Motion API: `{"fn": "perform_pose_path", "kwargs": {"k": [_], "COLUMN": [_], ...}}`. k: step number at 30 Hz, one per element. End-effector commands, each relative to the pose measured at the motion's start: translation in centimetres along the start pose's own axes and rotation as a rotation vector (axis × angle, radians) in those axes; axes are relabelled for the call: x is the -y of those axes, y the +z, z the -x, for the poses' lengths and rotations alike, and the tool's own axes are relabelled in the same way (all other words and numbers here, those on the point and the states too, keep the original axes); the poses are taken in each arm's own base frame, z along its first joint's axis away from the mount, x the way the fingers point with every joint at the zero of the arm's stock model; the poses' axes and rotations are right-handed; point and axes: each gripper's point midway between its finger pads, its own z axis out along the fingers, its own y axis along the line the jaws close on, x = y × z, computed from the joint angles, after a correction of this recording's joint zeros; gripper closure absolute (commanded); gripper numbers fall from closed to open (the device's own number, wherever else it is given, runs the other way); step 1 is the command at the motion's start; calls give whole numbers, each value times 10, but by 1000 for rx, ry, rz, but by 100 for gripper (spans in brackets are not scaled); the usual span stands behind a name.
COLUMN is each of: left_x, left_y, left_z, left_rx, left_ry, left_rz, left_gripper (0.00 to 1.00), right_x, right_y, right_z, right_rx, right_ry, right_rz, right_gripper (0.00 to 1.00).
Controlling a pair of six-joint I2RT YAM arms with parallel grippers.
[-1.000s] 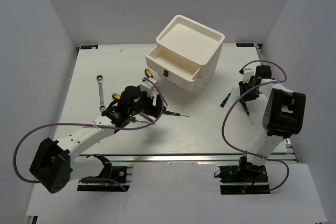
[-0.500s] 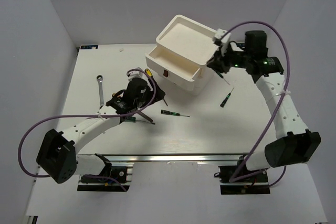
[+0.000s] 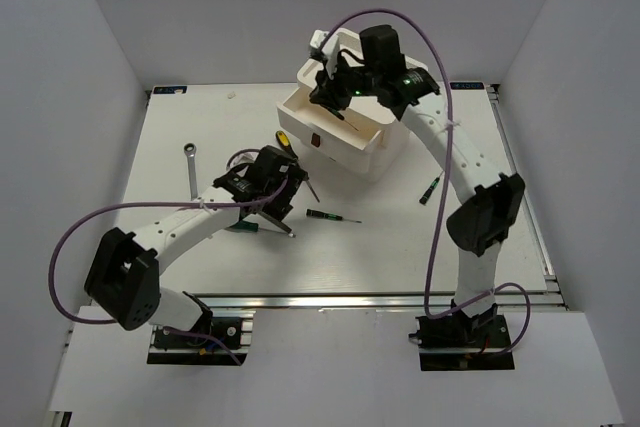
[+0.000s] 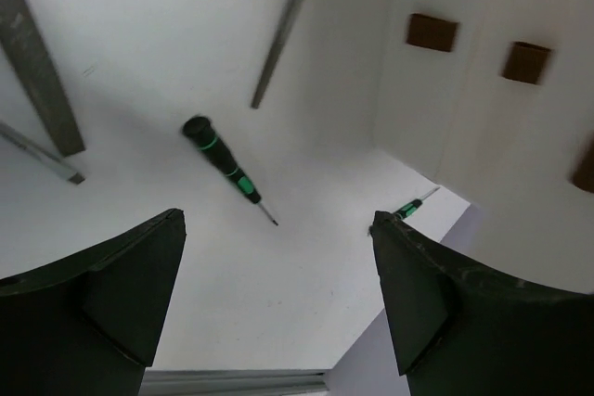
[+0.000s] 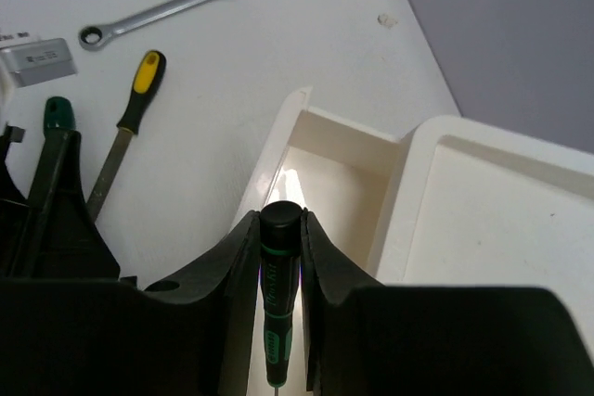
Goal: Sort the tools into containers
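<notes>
The white stacked box (image 3: 385, 137) stands at the back centre with its top drawer (image 3: 335, 122) pulled open. My right gripper (image 3: 335, 97) is shut on a green-black screwdriver (image 5: 280, 275) and holds it over the open drawer (image 5: 325, 187). My left gripper (image 3: 290, 205) is open and empty above the table. A green-black screwdriver (image 4: 223, 159) lies ahead of it, and it also shows in the top view (image 3: 330, 215). Another one (image 3: 432, 187) lies right of the box. The grey wrench (image 3: 190, 167) lies at the left. A yellow-handled tool (image 3: 284, 139) lies by the box front.
The box's tray top (image 5: 492, 220) is behind the drawer. Red-brown drawer tabs (image 4: 432, 32) face my left gripper. The wrench (image 5: 162, 11) and the yellow-handled file (image 5: 130, 127) lie on the table left of the box. White walls enclose the table.
My right arm swung from the table's right side up and left, carrying a screwdriver over the open drawer. My left arm shifted slightly right toward the box.
</notes>
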Motion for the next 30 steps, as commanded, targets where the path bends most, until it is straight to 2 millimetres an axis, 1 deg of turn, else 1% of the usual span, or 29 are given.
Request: {"fn": "perform_pose_path", "kwargs": {"k": [1, 4, 5, 6, 7, 8, 9, 10, 11, 12, 13, 14, 15, 16, 17, 18, 19, 20, 21, 23, 24, 25, 26, 27, 28, 29, 30], "left_x": [-18, -20, -15, -16, -21, -23, -23, -32, -36, -35, -36, -39, -39, -38, -46, -46, -40, -46, -45, -49, -56, -56, -60, -64, -68, -72, -77], "left_y": [6, 14, 16, 17, 25, 28, 28, 37, 40, 39, 41, 49, 51, 55, 60, 62, 63, 68, 67, 68, 68, 67, 67, 69, 71, 72, 76], "left_z": [-15, -22, -24, -27, -31, -34, -40, -47, -52, -60, -65, -70, -74, -75, -78, -79, -79, -80, -80, -81, -82, -83, -82, -83, -83, -83, -83], "left_rx": [-67, -92, -97, -113, -121, -132, -164, -180, -199, -244, -265, -275, -289, -290, -286, -283, -279, -275, -272, -267, -263, -259, -246, -243, -241, -237, -234], "left_ry": [-158, -171, -176, -177, -178, -179, -181, -178, -176, -179, -175, -171, -164, -159, -150, -145, -142, -138, -135, -129, -120, -112, -104, -101, -100, -97, -93], "left_rz": [101, 133, 134, 150, 184, 202, 229, 278, 304, 334, 354, 393, 404, 411, 453, 464, 460, 489, 504, 534, 565, 573, 588, 602, 612, 624, 640], "left_gripper": [9, 9, 9, 9, 9, 10, 11, 12, 13, 14, 15, 15, 16, 17, 17, 18, 19, 20, 23, 28, 30, 32, 35, 37, 38, 41, 41], "right_x": [23, 24, 22, 20, 18, 16, 13, 10, 10, 7, 2, 4, -2, -6, -4, -5, -10, -12, -14, -14, -13, -8, -8, -10, -8, -3, -3], "right_y": [1, 6, 6, 7, 4, 2, 1, -8, -11, -14, -25, -32, -34, -46, -54, -60, -72, -76, -88, -99, -105, -119, -121, -129, -133, -138, -142], "right_z": [12, 1, -2, -8, -8, -10, -14, -5, -1, -3, 9, 13, 11, 21, 22, 23, 19, 17, 11, 5, 2, 3, -10, -10, -14, -27, -30], "right_rx": [16, -4, -10, -24, -29, -37, -48, -33, -20, -21, 6, 24, 29, 54, 68, 79, 87, 92, 101, 108, 112, 132, 116, 128, 129, 115, 115], "right_ry": [-53, -54, -48, -29, -21, -11, 1, 3, 3, 12, 21, 26, 47, 49, 78, 91, 108, 133, 143, 166, 173, 167, 194, 204, 215, 246, 259], "right_rz": [-78, -75, -74, -66, -70, -69, -64, -72, -78, -75, -80, -89, -67, -72, -81, -81, -74, -72, -80, -98, -106, -132, -137, -136, -143, -158, -162], "right_gripper": [100, 100, 95, 77, 70, 65, 56, 52, 50, 48, 46, 45, 45, 44, 44, 44, 44, 44, 44, 44, 44, 44, 44, 44, 44, 44, 44]}}
